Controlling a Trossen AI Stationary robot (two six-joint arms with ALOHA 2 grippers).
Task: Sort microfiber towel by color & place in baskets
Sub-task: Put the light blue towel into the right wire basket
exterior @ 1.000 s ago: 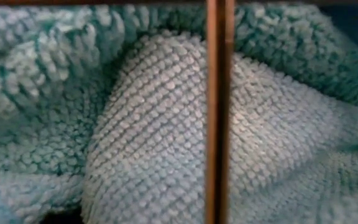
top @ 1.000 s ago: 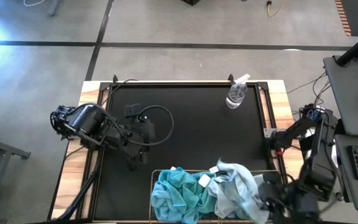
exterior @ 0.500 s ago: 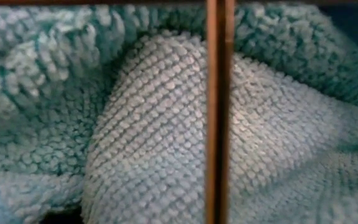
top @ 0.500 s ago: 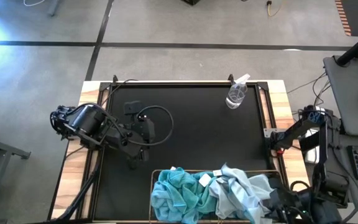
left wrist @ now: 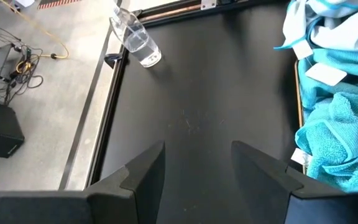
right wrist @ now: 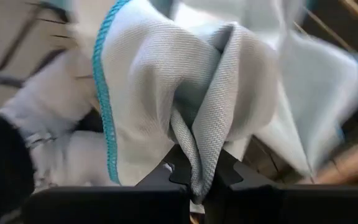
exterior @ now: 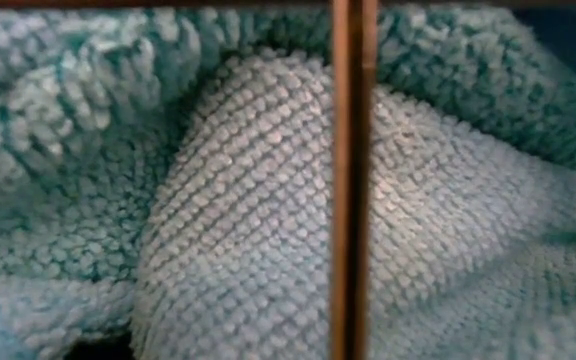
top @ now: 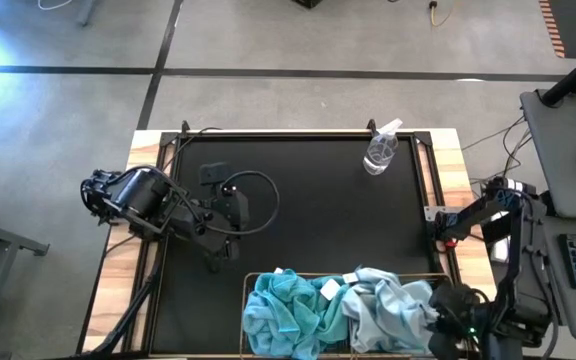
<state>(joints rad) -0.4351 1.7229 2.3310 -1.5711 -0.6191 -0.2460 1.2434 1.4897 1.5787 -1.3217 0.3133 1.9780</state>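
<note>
We see our right gripper (right wrist: pixel 197 177) pinched shut on a fold of a pale towel (right wrist: pixel 185 93) over the basket (top: pixel 245 300) at the table's near edge, beside the turquoise towels (top: pixel 283 310). Our left gripper (left wrist: pixel 194 165) waits open over the bare mat (top: pixel 308 200), well apart.

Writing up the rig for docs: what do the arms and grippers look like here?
Both arms are dark, almost black. The left arm has a bulky rounded joint housing and a black cable looping beside its wrist; the left gripper ends in two flat, matte black, wedge-shaped fingers. The right arm has a red spot near its base and white patches along a link; the right gripper has black fingers with notched inner edges.
</note>
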